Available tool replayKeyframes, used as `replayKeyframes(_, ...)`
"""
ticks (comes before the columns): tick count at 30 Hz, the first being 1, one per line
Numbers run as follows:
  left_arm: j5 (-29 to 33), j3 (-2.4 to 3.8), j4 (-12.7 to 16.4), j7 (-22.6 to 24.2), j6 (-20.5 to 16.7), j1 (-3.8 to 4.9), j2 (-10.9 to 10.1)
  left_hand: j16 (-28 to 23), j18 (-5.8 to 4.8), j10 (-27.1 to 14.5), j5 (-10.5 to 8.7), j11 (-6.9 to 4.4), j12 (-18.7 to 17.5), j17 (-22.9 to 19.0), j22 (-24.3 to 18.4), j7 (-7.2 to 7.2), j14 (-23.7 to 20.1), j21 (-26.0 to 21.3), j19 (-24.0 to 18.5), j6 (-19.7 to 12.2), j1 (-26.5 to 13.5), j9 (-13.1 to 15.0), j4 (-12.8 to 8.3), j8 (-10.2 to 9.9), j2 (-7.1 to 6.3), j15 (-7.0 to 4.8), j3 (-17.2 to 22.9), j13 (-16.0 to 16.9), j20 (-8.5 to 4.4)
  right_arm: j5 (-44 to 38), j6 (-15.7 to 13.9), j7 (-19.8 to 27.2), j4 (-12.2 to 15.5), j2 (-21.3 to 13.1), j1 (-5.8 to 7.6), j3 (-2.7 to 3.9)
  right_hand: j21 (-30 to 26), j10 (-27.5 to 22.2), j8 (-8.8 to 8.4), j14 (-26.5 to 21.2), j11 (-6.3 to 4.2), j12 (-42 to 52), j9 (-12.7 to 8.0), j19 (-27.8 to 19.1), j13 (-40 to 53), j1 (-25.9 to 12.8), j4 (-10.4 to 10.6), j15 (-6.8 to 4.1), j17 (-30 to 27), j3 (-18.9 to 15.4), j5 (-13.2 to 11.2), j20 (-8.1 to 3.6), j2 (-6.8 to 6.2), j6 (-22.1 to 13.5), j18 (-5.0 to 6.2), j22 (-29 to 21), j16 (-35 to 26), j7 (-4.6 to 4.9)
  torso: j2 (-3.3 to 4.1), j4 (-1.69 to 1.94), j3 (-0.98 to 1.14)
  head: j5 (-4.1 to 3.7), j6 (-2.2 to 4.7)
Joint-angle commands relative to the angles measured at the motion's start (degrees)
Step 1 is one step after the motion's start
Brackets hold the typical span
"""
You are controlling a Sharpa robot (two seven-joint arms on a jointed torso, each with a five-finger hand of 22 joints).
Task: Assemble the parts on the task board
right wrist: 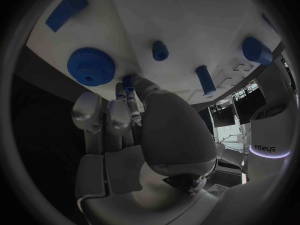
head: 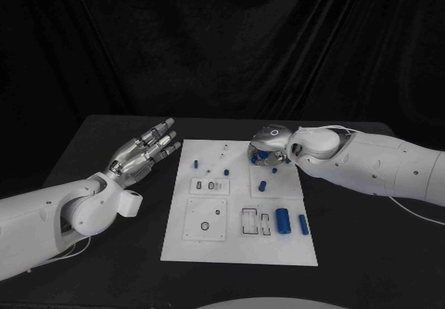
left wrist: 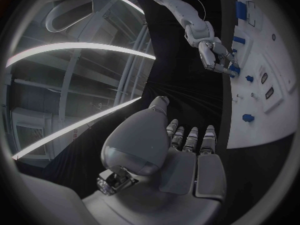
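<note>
Head view: two blue cylinders (head: 292, 222) on task board (head: 241, 254)

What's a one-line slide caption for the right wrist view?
Right robot hand at the board, fingertips pinching a small blue part beside the gear.

A robot lab: black-draped backdrop (head: 222, 58), black table (head: 371, 244), white task board (head: 241, 248) with fixture slots.
</note>
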Motion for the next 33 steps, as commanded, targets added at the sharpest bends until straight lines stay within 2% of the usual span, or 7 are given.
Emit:
replayKeyframes(1,-0.09,0.06,0.06,0.01,0.98,0.02,0.00,0.30,0.52,0.00,0.22,0.34,-0.02,0.10,0.10,0.08,0.05,0.23,0.09,0.32,0.63,0.06,0.07,0.22,0.04,0.46,0.35,0.06,0.31,1.79,-2.37,1.31,0.63,-0.43,-0.22,-0.04,0.33,0.62,0.30,0.49,0.03,0.31,1.83,-0.32,0.10,0.72,-0.17,0.06,0.20,0.45,0.30,-0.05,1.04,0.51,-0.98,0.21,0.27,0.08,-0.08,0.00,-0.02,0.20,0.08)
replayKeyframes(12,-0.09,0.05,0.12,-0.30,0.79,0.01,-0.47,0.32,0.53,0.04,0.57,0.36,0.00,0.10,0.10,0.09,0.07,0.23,0.10,0.42,0.72,0.06,-0.21,0.27,-0.06,0.45,0.59,0.08,0.32,4.52,-3.89,-0.03,4.18,-1.57,1.95,-0.04,0.49,1.23,0.28,0.56,0.40,0.06,2.22,-0.31,0.05,1.05,-0.68,0.36,0.75,0.87,0.27,0.11,0.67,0.58,-1.06,0.60,0.57,0.56,-0.18,-0.12,-0.05,0.41,0.07)
replayKeyframes(20,-0.09,0.05,0.22,0.65,0.26,0.01,-0.30,0.12,0.49,0.08,-0.38,0.33,0.01,0.01,-0.10,-0.04,-0.14,-0.15,-0.37,0.47,-0.22,0.03,0.23,0.33,-0.44,-0.23,0.53,0.09,-0.34,6.83,-2.77,-1.22,3.75,0.51,3.55,-0.04,0.54,1.32,0.02,0.56,0.73,-0.43,2.47,-0.37,-0.01,0.66,-0.61,0.96,0.92,1.00,-0.34,0.52,0.21,0.30,-1.13,0.83,0.68,0.88,-0.10,-0.05,-0.09,0.76,0.57)
replayKeyframes(22,-0.09,0.05,0.25,1.23,0.03,0.01,-0.22,-0.02,0.45,0.10,-2.17,0.35,0.02,-0.05,-0.24,-0.06,-0.28,-0.43,-0.73,0.52,-1.50,0.02,1.79,0.39,-0.64,-0.84,-0.19,0.09,-1.11,7.05,-2.37,-1.42,3.04,1.44,3.72,-0.04,0.54,1.24,-0.12,0.55,0.82,-0.62,2.52,-0.41,-0.03,0.52,-0.55,1.06,0.91,1.04,-0.49,0.63,0.08,0.10,-1.12,0.86,0.68,0.95,-0.05,-0.08,-0.09,0.92,0.57)
replayKeyframes(25,-0.09,0.05,0.23,1.97,-0.21,0.01,-0.14,-0.39,0.39,0.11,-9.46,0.41,0.03,-0.23,-0.52,-0.14,-0.58,-0.93,-1.32,0.43,-3.80,-0.01,4.39,0.45,-0.59,-2.25,-2.16,0.09,-2.58,7.19,-2.13,-1.60,1.85,2.75,3.83,-0.04,0.49,1.16,-0.31,0.52,0.92,-0.86,2.58,-0.47,-0.03,0.19,-0.36,1.34,0.88,1.04,-0.73,0.83,-0.12,-0.14,-1.12,0.87,0.68,1.04,-0.02,-0.01,-0.14,0.98,0.67)
replayKeyframes(29,-0.09,0.05,0.22,2.81,-0.73,0.01,-0.07,-0.42,0.46,0.06,-12.79,0.51,0.01,-0.24,-0.61,-0.48,-0.60,-1.07,-1.47,-0.46,-4.91,-0.14,4.41,0.22,-0.18,-3.77,-3.53,0.07,-3.76,7.28,-2.25,-1.62,-0.08,4.59,3.87,-0.04,0.50,1.19,-0.44,0.50,0.96,-0.97,2.62,-0.50,-0.02,0.01,-0.25,1.52,0.87,1.08,-0.83,0.98,-0.22,-0.30,-1.13,0.92,0.68,1.09,-0.05,0.13,-0.18,0.89,0.65)
replayKeyframes(33,-0.09,0.05,0.41,3.80,-1.68,0.01,-0.10,-0.42,0.56,0.03,-12.85,0.78,0.00,-0.24,-0.61,-1.57,-0.60,-1.07,-1.47,-2.97,-4.69,-0.46,4.37,-0.55,-0.08,-4.77,-4.04,0.06,-4.69,7.33,-2.20,-1.63,-2.34,6.52,3.87,-0.04,0.51,1.23,-0.47,0.51,0.97,-0.98,2.64,-0.49,-0.01,-0.04,-0.23,1.57,0.90,1.08,-0.84,1.01,-0.25,-0.33,-1.14,0.95,0.70,1.10,0.07,0.29,-0.18,0.90,0.40)
